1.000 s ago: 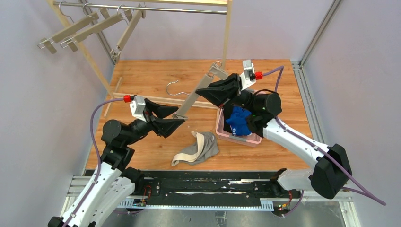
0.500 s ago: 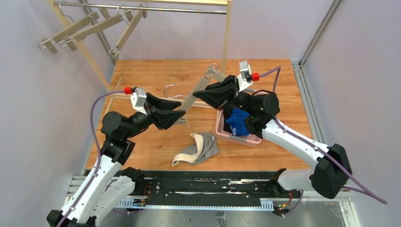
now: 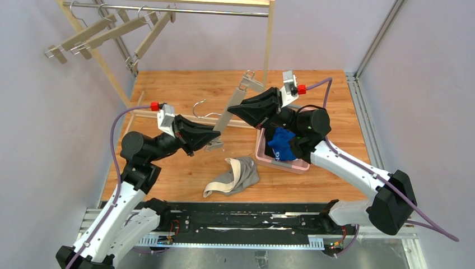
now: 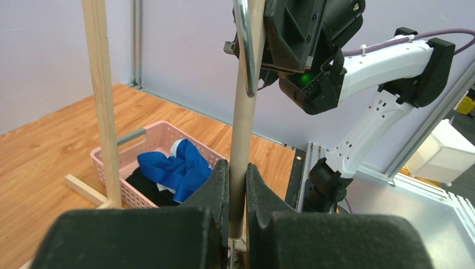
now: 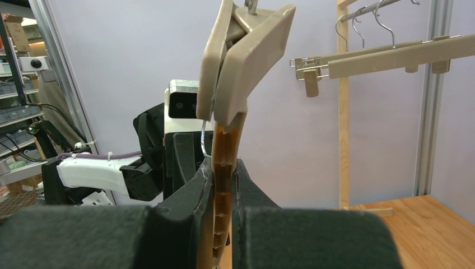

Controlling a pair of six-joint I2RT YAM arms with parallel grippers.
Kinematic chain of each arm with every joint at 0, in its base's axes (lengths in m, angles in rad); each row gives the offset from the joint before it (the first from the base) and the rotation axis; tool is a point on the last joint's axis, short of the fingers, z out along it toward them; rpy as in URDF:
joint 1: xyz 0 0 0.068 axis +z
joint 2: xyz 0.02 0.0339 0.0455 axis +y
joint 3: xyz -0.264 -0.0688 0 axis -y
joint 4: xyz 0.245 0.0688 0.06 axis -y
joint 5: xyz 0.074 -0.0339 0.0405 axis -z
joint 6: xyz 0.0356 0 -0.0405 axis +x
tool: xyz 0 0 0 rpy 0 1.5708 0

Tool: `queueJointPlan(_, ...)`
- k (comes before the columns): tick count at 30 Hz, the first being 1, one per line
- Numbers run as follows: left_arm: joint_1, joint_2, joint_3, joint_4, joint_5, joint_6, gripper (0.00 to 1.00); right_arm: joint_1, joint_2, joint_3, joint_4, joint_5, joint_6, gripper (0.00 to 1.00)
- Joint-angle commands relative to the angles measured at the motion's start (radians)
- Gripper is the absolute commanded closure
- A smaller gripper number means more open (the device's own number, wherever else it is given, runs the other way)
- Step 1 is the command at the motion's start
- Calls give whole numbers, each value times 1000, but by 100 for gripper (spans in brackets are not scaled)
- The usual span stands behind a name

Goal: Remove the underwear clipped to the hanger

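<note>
A beige hanger [image 3: 231, 111] is held tilted above the table by both grippers. My left gripper [image 3: 217, 135] is shut on its lower end, where the bar [image 4: 242, 140] runs up between the fingers. My right gripper [image 3: 232, 110] is shut on the bar [image 5: 224, 162] farther up, below the closed end clip [image 5: 241, 61], which shows no fabric in it. The grey underwear [image 3: 232, 176] lies crumpled on the table in front of the grippers. The blue underwear [image 3: 282, 143] lies in the pink basket [image 3: 278, 162], on top of the black underwear [image 4: 147, 188].
A wooden clothes rack stands at the back left, with several empty hangers [image 3: 106, 33] on its rail. Its right post [image 3: 269, 39] rises just behind the held hanger, and its base bar [image 3: 168, 116] lies across the table. Grey walls close in both sides.
My left gripper has moved right to the hanger's lower end and shut on it. The right gripper and the hanger have barely moved.
</note>
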Motion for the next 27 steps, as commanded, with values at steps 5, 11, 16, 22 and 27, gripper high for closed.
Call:
queueJointPlan(5, -1, -63, 19, -1, -45, -48, 100, 28, 13, 16, 26, 15, -21, 58)
queueJointPlan(11, -1, -125, 62, -108, -85, -16, 100, 28, -6, -5, -81, 14, -84, 34)
queueJointPlan(16, -1, -184, 172, -497, -271, 199, 100, 28, -69, -11, -315, 28, -201, 32)
queueJointPlan(22, -1, -171, 362, -926, -595, 397, 100, 34, -209, -70, -711, 213, -410, 31)
queueJointPlan(27, -2, -12, 561, -1232, -815, 498, 100, 112, -222, -13, -1141, 399, -578, 29)
